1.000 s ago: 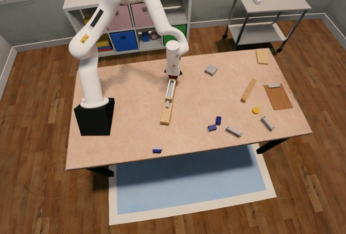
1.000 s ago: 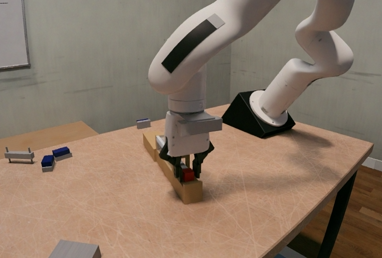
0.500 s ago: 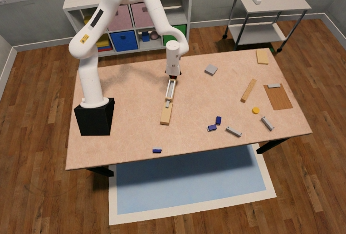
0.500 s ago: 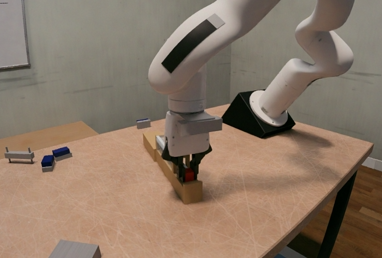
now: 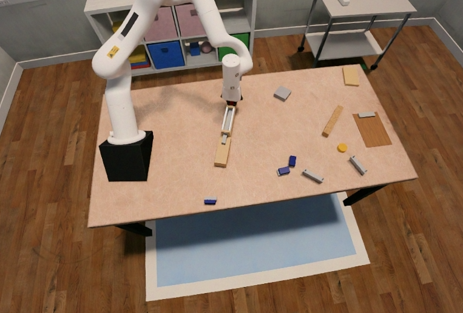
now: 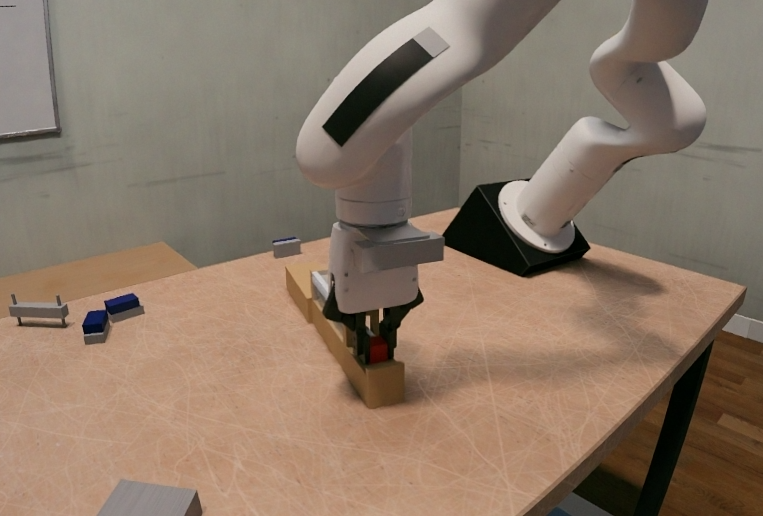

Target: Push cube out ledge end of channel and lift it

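Observation:
The long tan channel [image 5: 223, 154] [image 6: 333, 334] lies in the middle of the table, with a pale roof section [image 5: 227, 121] along its far part. Its end with the short ledge and raised lip [image 6: 385, 381] points toward the far side of the table. A small red cube [image 6: 378, 348] sits on that ledge, just behind the lip. My gripper [image 5: 232, 104] [image 6: 377, 359] points straight down over that end and is shut on the cube, low on the ledge. In the top view the wrist hides most of the cube. A short grey stick [image 5: 224, 138] lies in the channel's other end.
The black robot base [image 5: 127, 154] [image 6: 510, 237] stands at the table's left. Scattered on the right are a grey block [image 5: 282, 93], a tan stick [image 5: 332, 121], a brown board [image 5: 371, 128], a yellow disc [image 5: 342, 147], blue blocks [image 5: 292, 160] [image 5: 283, 170] and grey bars [image 5: 312, 175].

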